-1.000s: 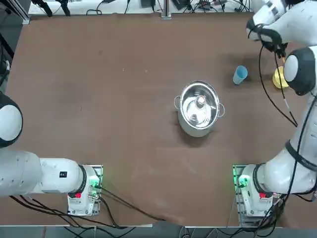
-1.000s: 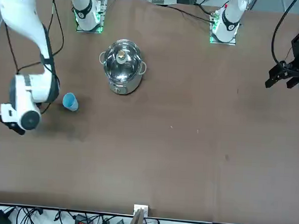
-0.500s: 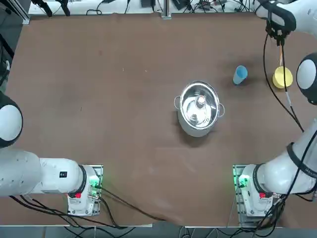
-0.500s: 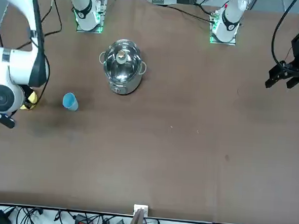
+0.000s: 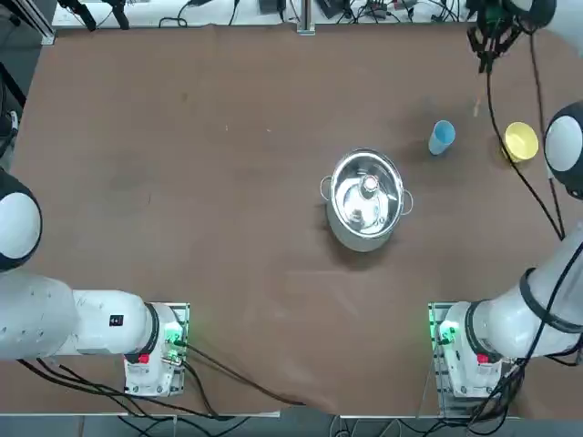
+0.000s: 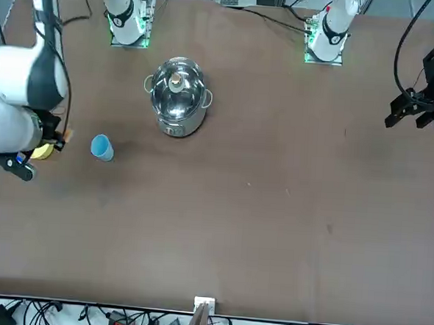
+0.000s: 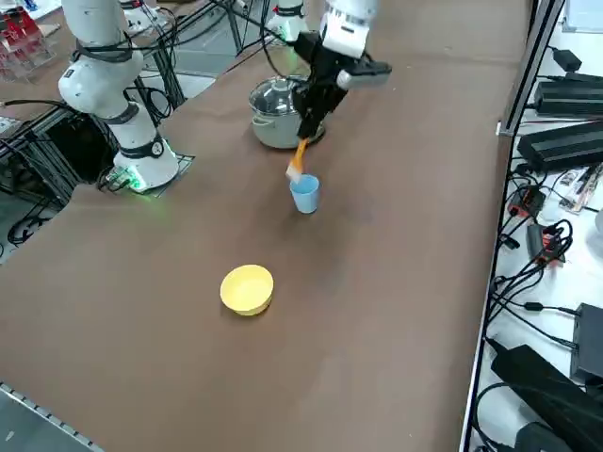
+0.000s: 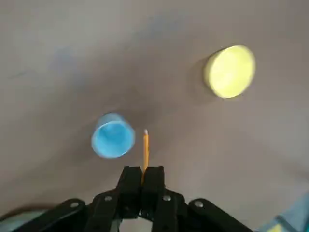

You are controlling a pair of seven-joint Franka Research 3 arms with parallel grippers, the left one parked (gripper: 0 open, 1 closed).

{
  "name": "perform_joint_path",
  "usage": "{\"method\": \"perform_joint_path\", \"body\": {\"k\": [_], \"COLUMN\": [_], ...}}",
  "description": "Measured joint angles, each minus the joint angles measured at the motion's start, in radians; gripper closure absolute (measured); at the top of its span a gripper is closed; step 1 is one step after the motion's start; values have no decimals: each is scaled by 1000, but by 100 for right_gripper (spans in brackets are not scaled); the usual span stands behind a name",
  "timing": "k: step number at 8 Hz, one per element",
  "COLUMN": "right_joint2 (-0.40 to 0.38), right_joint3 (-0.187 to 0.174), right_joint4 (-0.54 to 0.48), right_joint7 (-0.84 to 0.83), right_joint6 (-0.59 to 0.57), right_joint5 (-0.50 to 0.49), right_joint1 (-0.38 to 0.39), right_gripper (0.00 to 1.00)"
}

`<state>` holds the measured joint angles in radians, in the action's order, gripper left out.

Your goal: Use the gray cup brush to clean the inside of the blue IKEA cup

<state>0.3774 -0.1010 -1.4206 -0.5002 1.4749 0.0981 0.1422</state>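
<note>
Right gripper (image 8: 143, 180) clamped on the gray cup brush (image 8: 145, 152), raised above the table.
Blue IKEA cup (image 5: 441, 137) stands upper right in the top view, beside the yellow bowl (image 5: 520, 141).

The right gripper (image 8: 143, 178), black and two-fingered, is clamped on a slim orange stick-like gray cup brush (image 8: 145, 153) that points away toward the brown table (image 8: 193, 125). Just beside the brush's tip sits the round light-blue plastic IKEA cup (image 8: 113, 136) (seen from above, open mouth up). A round yellow bowl (image 8: 230, 71) lies well apart.
</note>
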Motion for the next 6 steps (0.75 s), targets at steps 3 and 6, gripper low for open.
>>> {"method": "perform_joint_path", "body": {"k": [3, 6], "right_joint2": [-32, -103], "right_joint3": [48, 61], "right_joint4": [-64, -308], "right_joint7": [9, 10], "right_joint6": [68, 319], "right_joint5": [-63, -63], "right_joint1": [3, 22], "right_gripper": [97, 97]}}
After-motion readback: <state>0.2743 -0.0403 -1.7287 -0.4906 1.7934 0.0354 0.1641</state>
